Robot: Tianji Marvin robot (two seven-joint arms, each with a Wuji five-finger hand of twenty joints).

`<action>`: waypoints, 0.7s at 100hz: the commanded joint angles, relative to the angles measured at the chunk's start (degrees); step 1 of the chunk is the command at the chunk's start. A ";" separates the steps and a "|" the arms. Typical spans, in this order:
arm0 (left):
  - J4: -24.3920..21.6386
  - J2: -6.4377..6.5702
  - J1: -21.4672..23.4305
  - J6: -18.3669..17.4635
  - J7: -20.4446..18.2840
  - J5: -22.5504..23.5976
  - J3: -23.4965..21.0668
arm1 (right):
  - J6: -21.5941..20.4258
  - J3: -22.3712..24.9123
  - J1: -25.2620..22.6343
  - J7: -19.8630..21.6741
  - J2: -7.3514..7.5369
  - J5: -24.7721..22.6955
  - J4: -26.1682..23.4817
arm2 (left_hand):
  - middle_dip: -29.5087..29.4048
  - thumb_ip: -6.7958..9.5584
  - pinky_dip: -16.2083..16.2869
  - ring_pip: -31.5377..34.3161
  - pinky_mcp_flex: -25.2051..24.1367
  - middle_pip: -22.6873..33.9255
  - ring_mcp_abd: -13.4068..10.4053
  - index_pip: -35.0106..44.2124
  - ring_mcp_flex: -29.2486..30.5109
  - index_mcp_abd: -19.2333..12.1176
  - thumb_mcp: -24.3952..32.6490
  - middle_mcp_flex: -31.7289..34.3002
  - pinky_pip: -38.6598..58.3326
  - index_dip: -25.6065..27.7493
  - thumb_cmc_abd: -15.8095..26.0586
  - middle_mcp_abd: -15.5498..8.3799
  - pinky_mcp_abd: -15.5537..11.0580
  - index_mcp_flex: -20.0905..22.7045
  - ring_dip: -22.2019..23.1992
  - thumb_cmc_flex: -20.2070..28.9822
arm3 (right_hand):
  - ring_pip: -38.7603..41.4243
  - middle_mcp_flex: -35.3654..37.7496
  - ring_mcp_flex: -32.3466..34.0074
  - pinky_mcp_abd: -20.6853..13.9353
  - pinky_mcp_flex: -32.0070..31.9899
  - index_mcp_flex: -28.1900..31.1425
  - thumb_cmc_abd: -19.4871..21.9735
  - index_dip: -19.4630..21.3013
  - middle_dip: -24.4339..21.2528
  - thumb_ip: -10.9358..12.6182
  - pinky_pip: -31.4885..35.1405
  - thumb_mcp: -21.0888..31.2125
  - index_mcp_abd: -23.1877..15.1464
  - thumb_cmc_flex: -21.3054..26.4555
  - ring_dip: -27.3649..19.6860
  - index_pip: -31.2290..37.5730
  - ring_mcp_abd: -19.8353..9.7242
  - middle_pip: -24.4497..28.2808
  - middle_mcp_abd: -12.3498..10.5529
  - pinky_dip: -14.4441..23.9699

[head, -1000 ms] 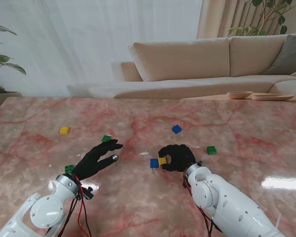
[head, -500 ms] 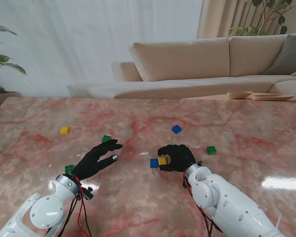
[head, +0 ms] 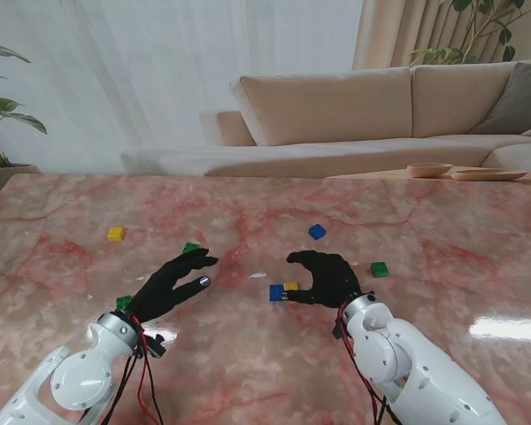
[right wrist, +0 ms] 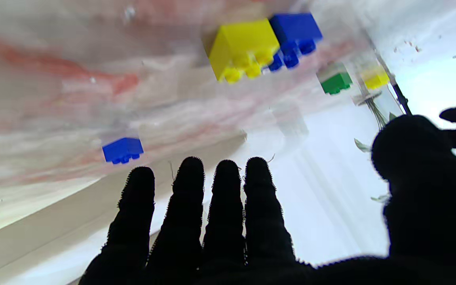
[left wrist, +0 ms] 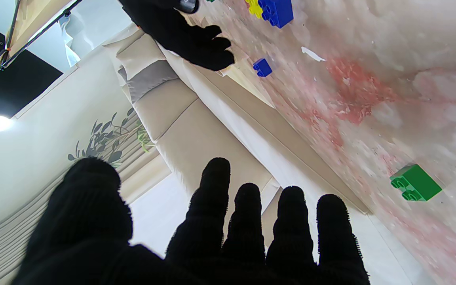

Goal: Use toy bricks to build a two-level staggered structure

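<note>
A yellow brick (head: 291,287) sits side by side with a blue brick (head: 276,292) on the marble table (head: 425,221) near its middle. The right wrist view shows the yellow brick (right wrist: 244,47) and blue brick (right wrist: 296,32) touching, studs showing. My right hand (head: 326,276) hovers just right of the pair, fingers spread, holding nothing. My left hand (head: 173,283) floats open to the left, with nothing in it. Loose bricks lie around: blue (head: 317,231), green (head: 380,269), green (head: 191,249), yellow (head: 115,234), green (head: 124,303).
A beige sofa (head: 354,106) stands beyond the table's far edge. Two wooden dishes (head: 465,171) rest on a side surface at the far right. A potted plant (head: 0,124) stands at the far left.
My right hand has let go of the yellow brick, opened its fingers and lifted slightly to the right. The yellow brick stays beside the blue one. The left hand has not moved.
</note>
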 commanded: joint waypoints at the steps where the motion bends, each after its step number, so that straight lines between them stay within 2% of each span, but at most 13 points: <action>1: -0.22 -0.07 0.22 0.16 0.40 0.25 0.21 | -0.17 1.02 -1.33 1.39 0.22 0.93 -2.01 | -0.40 -1.32 -0.32 -2.10 -0.40 -1.15 -2.53 0.28 -0.12 -1.58 -1.71 1.75 -1.72 0.69 2.28 -1.15 -0.53 0.85 -0.63 1.19 | -6.35 -0.33 0.29 0.39 -0.79 -1.62 0.81 -1.83 -4.21 2.15 -2.82 0.69 1.37 -3.13 -4.10 -2.21 1.60 -4.35 1.24 -2.13; 8: -0.28 -0.13 0.08 0.39 0.54 0.18 0.19 | -0.81 2.80 -2.89 2.19 0.37 1.01 -4.30 | -0.40 -1.30 -0.32 -2.10 -0.39 -1.14 -2.36 0.27 -0.10 -1.50 -1.70 1.81 -1.74 0.69 2.18 -1.16 -0.54 0.87 -0.63 1.24 | -11.32 0.46 1.07 0.14 -0.47 -1.90 1.93 -3.63 -8.48 2.52 -5.26 1.20 1.72 -4.87 -6.95 -4.01 2.71 -8.24 1.89 -4.81; 17: -0.45 -0.09 -0.20 0.58 0.33 0.15 0.11 | -1.88 5.20 -5.04 3.20 0.69 0.18 -7.24 | -0.41 -1.28 -0.31 -2.12 -0.38 -1.16 -2.36 0.11 -0.15 -1.48 -1.71 1.76 -1.77 0.62 2.25 -1.12 -0.56 0.63 -0.64 1.17 | -14.92 1.79 1.42 -0.25 0.09 -1.69 3.01 -5.32 -12.27 2.96 -7.21 1.62 1.60 -7.04 -9.18 -5.07 3.32 -10.82 2.57 -7.79; 27: -0.52 -0.06 -0.68 0.65 0.10 0.09 0.25 | -3.47 7.85 -7.38 4.64 0.87 0.75 -10.08 | -0.42 -1.26 -0.31 -2.10 -0.37 -1.18 -2.39 -0.02 -0.17 -1.50 -1.77 1.68 -1.80 0.55 2.25 -1.11 -0.62 0.47 -0.62 1.08 | -16.79 1.92 1.31 -0.85 0.68 -1.81 4.81 -6.60 -14.81 3.62 -8.09 2.30 1.54 -9.87 -10.68 -5.88 3.64 -12.66 3.12 -9.87; 50: 0.15 -0.08 -2.41 0.99 -0.39 -0.70 1.69 | -6.38 13.59 -12.34 7.21 0.88 4.78 -15.01 | -0.46 -1.21 -0.41 -2.13 -0.37 -1.24 -2.44 -0.25 -0.37 -1.33 -1.84 1.44 -2.04 0.43 2.31 -1.08 -0.88 0.29 -0.64 1.03 | -18.01 2.62 2.48 -2.07 3.20 -1.56 10.31 -9.01 -18.36 5.11 -7.57 2.87 1.65 -14.70 -13.01 -7.20 3.06 -14.69 3.70 -12.98; 70: -0.37 0.13 -3.09 1.75 -1.71 -1.41 2.43 | -7.90 16.71 -15.03 6.45 0.51 7.00 -16.19 | -0.49 -1.18 -0.60 -2.15 -0.35 -1.26 -2.46 -0.51 -0.56 -1.13 -1.93 1.10 -2.43 0.31 2.38 -1.14 -1.03 -0.08 -0.63 1.05 | -18.08 3.00 2.65 -2.68 3.76 -1.21 11.54 -9.88 -19.18 5.61 -8.16 2.23 1.90 -15.56 -13.63 -7.44 3.14 -14.82 4.29 -14.78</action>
